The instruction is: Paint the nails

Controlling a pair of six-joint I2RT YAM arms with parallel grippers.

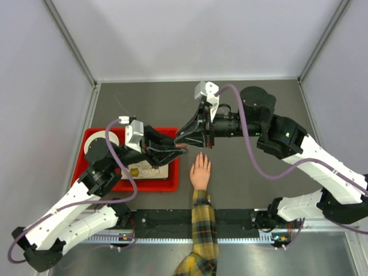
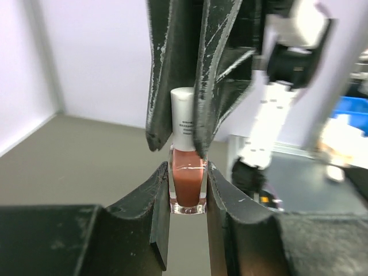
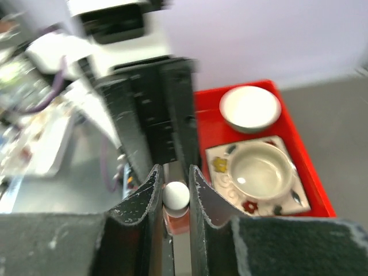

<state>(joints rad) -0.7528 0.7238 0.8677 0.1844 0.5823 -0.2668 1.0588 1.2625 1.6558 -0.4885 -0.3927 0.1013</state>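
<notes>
Left gripper (image 2: pixel 188 172): jaws narrow, clamped on the polish bottle (image 2: pixel 188 187).
Right gripper (image 2: pixel 178 144): jaws pinch its white cap (image 2: pixel 183 115).
Nails (image 1: pixel 201 156): on the hand (image 1: pixel 200 171), lower centre, just below both grippers; too small to make out.
Open room: bare table (image 1: pixel 247 172) right of the hand; red tray (image 1: pixel 169 185) edge close on its left.
Writing: dark print on the cap, unreadable.

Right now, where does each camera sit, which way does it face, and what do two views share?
Top external: above and behind the bases, facing down on the table, both arms, the red tray and the person's hand.
Left wrist: looks along the left gripper, shut on the nail polish bottle; the right gripper pinches its white cap.
Right wrist: looks past its own fingers at that cap, the tray with two bowls beyond.
Shared: both wrist views show bottle, cap and both grippers.
</notes>
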